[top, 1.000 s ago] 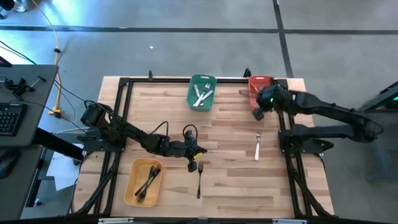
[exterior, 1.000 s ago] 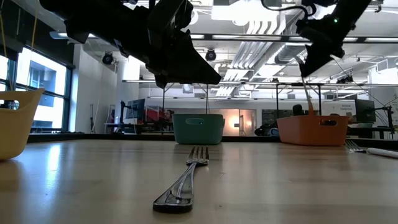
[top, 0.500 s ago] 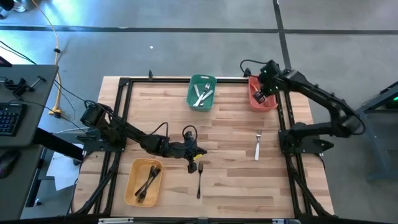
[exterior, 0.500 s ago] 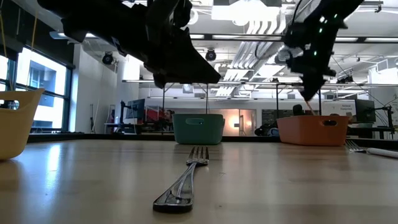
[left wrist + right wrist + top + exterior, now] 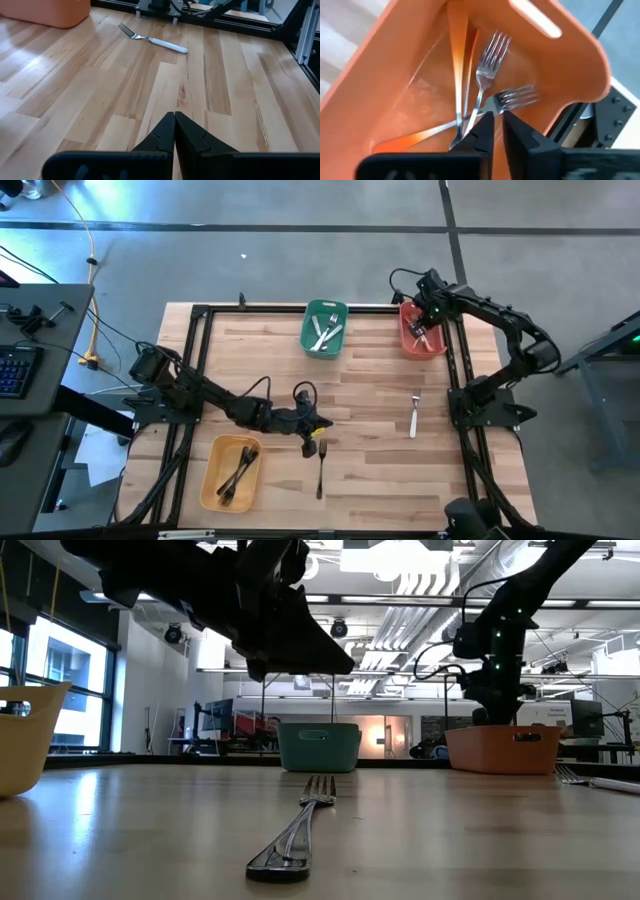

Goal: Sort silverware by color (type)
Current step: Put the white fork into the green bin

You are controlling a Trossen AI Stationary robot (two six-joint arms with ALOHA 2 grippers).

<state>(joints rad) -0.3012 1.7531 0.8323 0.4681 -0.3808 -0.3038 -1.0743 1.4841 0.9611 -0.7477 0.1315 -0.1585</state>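
I saw a pale wood table [image 5: 370, 400] on a grey floor [image 5: 250, 240], with a lit hall of ceiling pipes behind. My left gripper [image 5: 310, 427] hung mid-table, fingers pressed together, just beside a black fork [image 5: 321, 467]. My right gripper [image 5: 424, 330] sat over the red bin [image 5: 406, 343], its fingers a crack apart above red-handled forks [image 5: 485, 95]. A white fork [image 5: 415, 413] lay near the right edge. The green bin [image 5: 324, 327] and yellow bin [image 5: 230, 473] each held forks.

grey floor [image 5: 300, 240], big windows [image 5: 60, 690], probably ceiling pipes [image 5: 420, 610].
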